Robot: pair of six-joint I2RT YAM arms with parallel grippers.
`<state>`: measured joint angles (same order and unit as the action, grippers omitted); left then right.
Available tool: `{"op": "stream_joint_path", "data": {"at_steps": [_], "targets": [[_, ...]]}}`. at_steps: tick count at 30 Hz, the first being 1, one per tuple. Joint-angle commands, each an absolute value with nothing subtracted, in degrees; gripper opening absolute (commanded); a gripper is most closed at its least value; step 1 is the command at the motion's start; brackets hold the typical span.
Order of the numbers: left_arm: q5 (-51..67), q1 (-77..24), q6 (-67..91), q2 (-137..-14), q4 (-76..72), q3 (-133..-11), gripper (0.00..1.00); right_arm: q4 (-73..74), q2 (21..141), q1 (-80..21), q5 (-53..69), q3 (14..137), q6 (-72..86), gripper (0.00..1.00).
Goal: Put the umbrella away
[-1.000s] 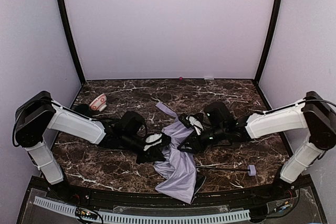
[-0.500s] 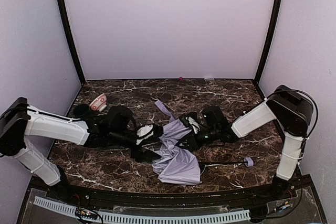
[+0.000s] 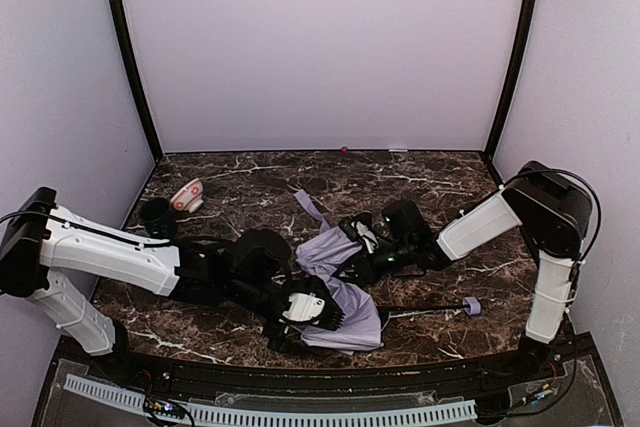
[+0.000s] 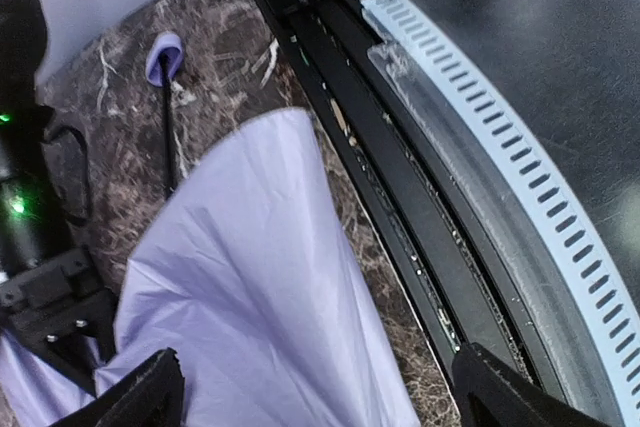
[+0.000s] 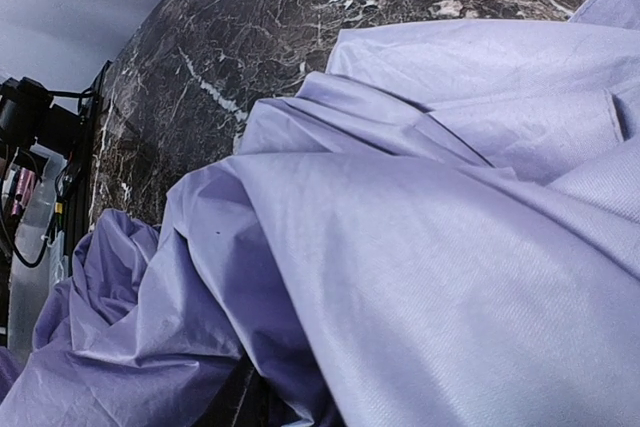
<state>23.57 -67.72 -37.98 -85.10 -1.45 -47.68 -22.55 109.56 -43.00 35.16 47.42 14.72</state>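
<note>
The umbrella lies half collapsed at the middle of the table, its lavender canopy (image 3: 345, 292) bunched up. Its thin black shaft (image 3: 425, 310) runs right to the small lavender knob (image 3: 472, 305), and a fabric strap (image 3: 312, 209) trails toward the back. My left gripper (image 3: 312, 313) is raised at the canopy's near edge. In the left wrist view it (image 4: 320, 399) stands wide open, fabric (image 4: 250, 267) lying between the fingertips (image 4: 135, 395), knob (image 4: 165, 55) beyond. My right gripper (image 3: 362, 247) is buried in the canopy's far side and shut on it. Lavender fabric (image 5: 420, 247) fills the right wrist view and hides its fingers.
A red-patterned bowl (image 3: 187, 194) lies tipped at the back left, a dark cup (image 3: 157, 215) beside it. A white slotted rail (image 3: 270, 412) and black frame (image 4: 380, 197) run along the front edge, just past the left gripper. Side walls stand close.
My left gripper has opened and swung from the canopy's left side to its near front edge. The right gripper has drawn the canopy in and the knob has slid slightly back.
</note>
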Motion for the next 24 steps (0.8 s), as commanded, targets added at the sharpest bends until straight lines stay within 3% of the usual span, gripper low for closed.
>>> {"op": "stream_joint_path", "data": {"at_steps": [1, 3, 7, 9, 16, 24], "targets": [[14.02, -69.74, -42.16, -88.91, -5.07, -48.33, 0.85, -15.32, 111.74, -42.49, 31.94, 47.12, 13.00, 0.29], [12.27, -69.84, -42.71, -88.64, -9.86, -46.84, 0.69, -15.17, 111.62, -42.49, 32.46, 46.96, 12.44, 0.29], [12.57, -69.77, -41.61, -86.35, -14.54, -45.15, 0.14, -14.08, 111.66, -42.47, 33.04, 47.34, 11.00, 0.29], [13.40, -69.78, -40.16, -85.99, -14.68, -45.47, 0.00, -12.92, 111.95, -42.52, 33.15, 48.16, 9.96, 0.30], [22.50, -61.66, -28.05, -86.94, -12.96, -52.47, 0.00, -5.04, 114.19, -42.53, 33.65, 54.06, 3.56, 0.29], [24.74, -51.57, -21.09, -96.68, -12.62, -55.23, 0.00, -0.52, 114.69, -42.45, 39.38, 58.46, -3.17, 0.29]]}}
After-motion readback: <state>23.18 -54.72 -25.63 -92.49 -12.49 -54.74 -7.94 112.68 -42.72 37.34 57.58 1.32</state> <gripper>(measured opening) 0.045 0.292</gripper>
